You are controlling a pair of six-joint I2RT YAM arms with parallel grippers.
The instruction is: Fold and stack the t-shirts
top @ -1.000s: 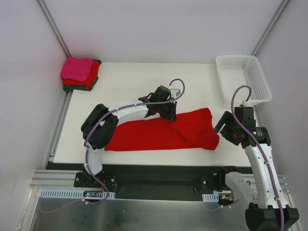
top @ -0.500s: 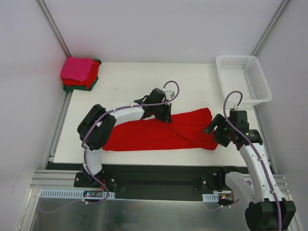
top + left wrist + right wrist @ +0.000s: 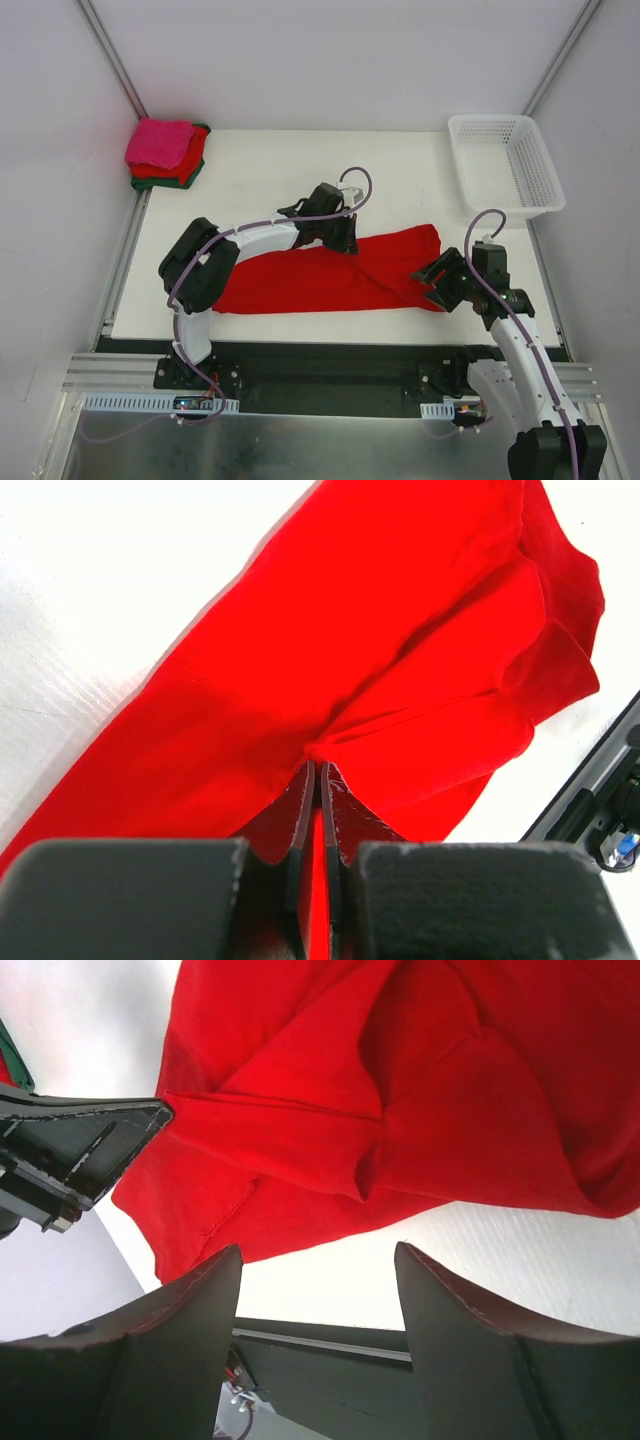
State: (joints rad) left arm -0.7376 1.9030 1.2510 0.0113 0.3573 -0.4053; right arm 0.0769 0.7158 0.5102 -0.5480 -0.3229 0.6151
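A: Left gripper (image 3: 318, 780)?
B: Clenched on a pinch of the red t-shirt (image 3: 300, 285) in from its far edge. Probably anchoring the fold. The shirt lies in a long band, left of the basket (image 3: 505, 165) and nearer the arms.
A: Right gripper (image 3: 318, 1260)?
B: Jaws apart, nothing in them. It's at the shirt end closest to the basket, hem just past the fingertips. Folded stack (image 3: 165, 155) is far left of the basket.

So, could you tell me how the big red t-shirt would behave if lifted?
Probably floppy: the red t-shirt puckers into folds where the left gripper pinches it, so it would likely sag. It looks thin, probably light. Spread along the table, its ends would likely drag.
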